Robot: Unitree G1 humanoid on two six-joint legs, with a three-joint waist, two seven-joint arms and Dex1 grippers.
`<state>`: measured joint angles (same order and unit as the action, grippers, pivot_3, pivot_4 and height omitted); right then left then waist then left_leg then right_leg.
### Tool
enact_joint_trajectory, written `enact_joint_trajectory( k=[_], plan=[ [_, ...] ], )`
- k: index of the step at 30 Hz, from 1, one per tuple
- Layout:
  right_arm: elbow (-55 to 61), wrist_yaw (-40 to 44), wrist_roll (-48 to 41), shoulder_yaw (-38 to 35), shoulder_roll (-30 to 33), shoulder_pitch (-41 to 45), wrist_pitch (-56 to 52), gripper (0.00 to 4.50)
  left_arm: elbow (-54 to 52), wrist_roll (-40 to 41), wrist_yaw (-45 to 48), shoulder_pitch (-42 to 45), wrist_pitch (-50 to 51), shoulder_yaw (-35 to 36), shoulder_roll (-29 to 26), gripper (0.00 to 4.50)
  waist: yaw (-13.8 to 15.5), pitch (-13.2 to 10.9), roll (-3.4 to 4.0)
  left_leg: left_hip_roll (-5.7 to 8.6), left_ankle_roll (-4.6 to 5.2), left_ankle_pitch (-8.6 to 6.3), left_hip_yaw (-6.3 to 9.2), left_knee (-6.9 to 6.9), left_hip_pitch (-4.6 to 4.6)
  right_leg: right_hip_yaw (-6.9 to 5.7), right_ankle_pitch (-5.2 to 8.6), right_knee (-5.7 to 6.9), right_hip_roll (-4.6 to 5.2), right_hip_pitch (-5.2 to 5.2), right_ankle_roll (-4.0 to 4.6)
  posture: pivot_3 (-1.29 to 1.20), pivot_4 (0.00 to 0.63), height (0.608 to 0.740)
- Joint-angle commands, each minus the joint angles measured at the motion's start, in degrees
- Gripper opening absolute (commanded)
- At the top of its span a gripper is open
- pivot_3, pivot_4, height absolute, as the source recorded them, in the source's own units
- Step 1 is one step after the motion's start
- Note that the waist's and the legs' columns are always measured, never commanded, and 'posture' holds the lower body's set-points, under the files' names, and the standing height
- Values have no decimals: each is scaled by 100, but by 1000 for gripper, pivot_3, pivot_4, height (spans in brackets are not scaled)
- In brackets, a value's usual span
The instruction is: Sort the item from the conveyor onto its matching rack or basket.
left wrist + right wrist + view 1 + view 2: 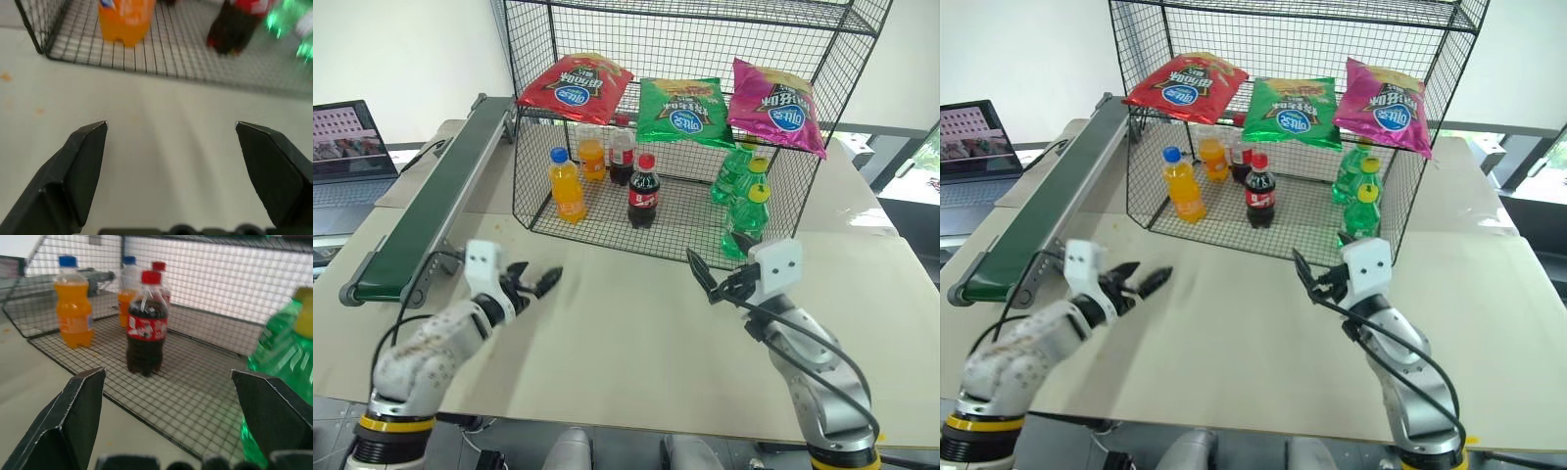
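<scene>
The red chip bag (576, 86) with its blue round logo lies on the upper tier of the black wire rack (705, 29), at the left end of that tier, with no gripper near it. The dark green conveyor (440, 196) runs along the table's left side with nothing on its belt. My left gripper (536, 279) hovers low over the table in front of the rack's left corner, open and empty; its wide-spread fingers (83, 161) frame bare tabletop. My right gripper (710, 279) is open and empty in front of the rack's right half, pointing at the bottles.
A green bag (685, 110) and a magenta bag (773, 106) share the upper tier. Orange bottles (567, 186), cola bottles (644, 191) and green bottles (749, 201) stand on the lower tier. A laptop (347, 147) sits far left. Bare tabletop (626, 323) lies between the arms.
</scene>
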<state>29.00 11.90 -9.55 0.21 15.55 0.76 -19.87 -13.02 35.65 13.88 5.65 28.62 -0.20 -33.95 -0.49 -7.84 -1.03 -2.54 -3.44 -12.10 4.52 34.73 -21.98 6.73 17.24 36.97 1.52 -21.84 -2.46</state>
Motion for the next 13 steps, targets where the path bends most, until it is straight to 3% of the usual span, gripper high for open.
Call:
enact_joint_trajectory(
  k=[1, 5, 13],
  plan=[
    [-219, -166, 259, -106, -91, -170, 473, 4500, 438, -1021, 161, 116, -920, -364, 341, 4441, -22, 1, -3, -1, 0, 0, -3, 3, -6, 4, 0, -2, -1, -4, -1, 0, 150, 740],
    [-420, -337, 436, -241, -179, -466, 682, 4500, 1237, -1779, 307, 472, -1679, -552, 732, 4441, -45, 2, -2, -4, 10, -6, -4, 0, -13, 10, -1, 5, -6, -17, -2, 0, 150, 740],
    [-438, -459, 506, -456, -286, -600, 838, 4500, 1920, -1982, 1062, 990, -1851, -432, 984, 4441, -71, 4, 2, -5, 15, -8, -7, 1, -13, 14, 0, 9, -9, -16, -3, 0, 150, 740]
  ],
)
